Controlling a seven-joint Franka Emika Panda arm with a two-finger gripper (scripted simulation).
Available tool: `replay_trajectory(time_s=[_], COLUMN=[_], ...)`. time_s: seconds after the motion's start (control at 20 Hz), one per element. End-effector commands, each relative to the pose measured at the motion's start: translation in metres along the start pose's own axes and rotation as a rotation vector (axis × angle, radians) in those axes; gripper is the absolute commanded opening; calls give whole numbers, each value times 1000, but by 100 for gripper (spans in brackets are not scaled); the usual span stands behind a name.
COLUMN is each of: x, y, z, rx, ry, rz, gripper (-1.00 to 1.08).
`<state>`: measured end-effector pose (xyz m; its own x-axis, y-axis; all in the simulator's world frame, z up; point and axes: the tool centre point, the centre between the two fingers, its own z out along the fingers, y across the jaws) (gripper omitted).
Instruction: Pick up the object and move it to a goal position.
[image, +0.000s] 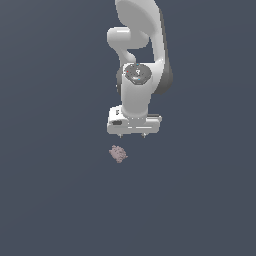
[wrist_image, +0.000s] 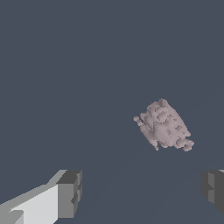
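Pink-brown lumpy blob (image: 118, 154) (wrist_image: 164, 125) lay alone on bare grey counter (image: 50, 200), just off jaws' line toward exterior view's left; gripper (image: 132, 135) (wrist_image: 142, 192) jaws spread wide, empty, nothing between them and blob

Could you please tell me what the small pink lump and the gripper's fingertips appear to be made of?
The lump looks like rough, matte stone or dried clay: pale pink-brown, its surface all small bumps with no shine. The gripper has fingertips that look like dull grey rubber or plastic, blocky and flat. Being renders, neither is certain.

No readable text, label, brand, number or sign appears anywhere.
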<state>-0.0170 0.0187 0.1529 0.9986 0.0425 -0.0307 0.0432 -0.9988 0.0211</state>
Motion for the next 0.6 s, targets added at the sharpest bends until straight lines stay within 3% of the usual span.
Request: replay_trajectory(time_s=[0.0,0.55], x=[0,5], y=[0,6], z=[0,-12], rx=[0,9], ry=[0,11], rz=[0,-16], gripper=[100,100])
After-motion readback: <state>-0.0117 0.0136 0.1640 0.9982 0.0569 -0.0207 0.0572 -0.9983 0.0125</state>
